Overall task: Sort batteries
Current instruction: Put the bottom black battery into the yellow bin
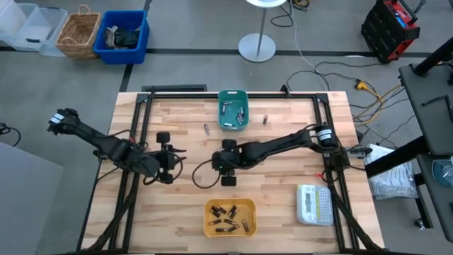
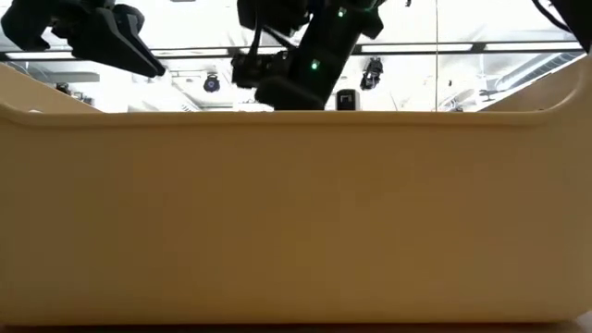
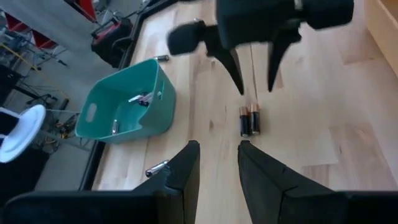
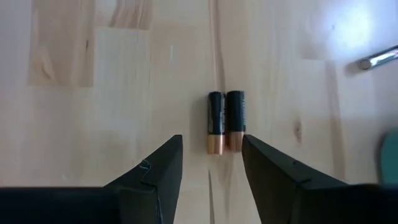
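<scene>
Looking straight down, the right gripper [image 1: 228, 164] hangs at the middle of the wooden counter [image 1: 283, 191], with the left gripper [image 1: 168, 157] at its nine o'clock; a teal bin [image 1: 233, 110] of cells sits at twelve o'clock and a yellow bin [image 1: 230, 217] of dark cells at six. At counter height, the yellow bin's wall fills nearly everything. Through the left wrist camera, that gripper's jaws stand apart, and two batteries [image 3: 249, 120] lie side by side under the right gripper's open jaws. Through the right wrist camera, the two touching batteries lie between its parted fingers [image 4: 155, 174].
</scene>
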